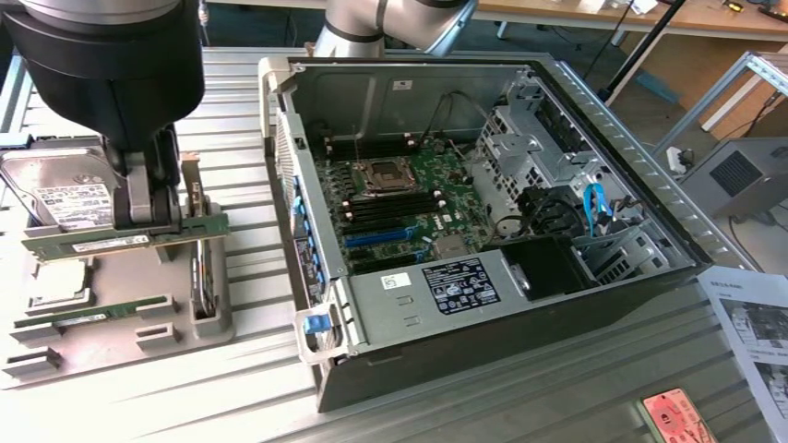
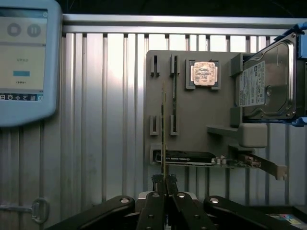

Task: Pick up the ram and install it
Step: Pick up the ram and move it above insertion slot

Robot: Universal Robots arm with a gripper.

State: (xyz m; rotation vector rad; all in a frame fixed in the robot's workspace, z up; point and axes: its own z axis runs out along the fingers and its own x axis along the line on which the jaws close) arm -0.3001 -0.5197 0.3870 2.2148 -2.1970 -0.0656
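The ram [image 1: 124, 238] is a long thin green stick with a pale label, held level well above the grey parts tray [image 1: 111, 346] at the exterior view's left. My gripper [image 1: 154, 221] is shut on its upper edge. In the wrist view the ram [image 2: 163, 134] appears edge-on, running out from my gripper [image 2: 164, 184] over the tray [image 2: 192, 120]. The open computer case [image 1: 493, 231] lies to the exterior view's right, with the green motherboard [image 1: 412, 198] and its black memory slots [image 1: 384, 208] exposed.
On the tray are a hard drive [image 1: 62, 194], a silver processor chip [image 2: 204, 73], another green stick [image 2: 174, 96] standing in a slot, and an expansion card [image 2: 211, 160]. A teach pendant [image 2: 24, 62] rests on the slatted table. Papers [image 1: 751, 323] lie past the case.
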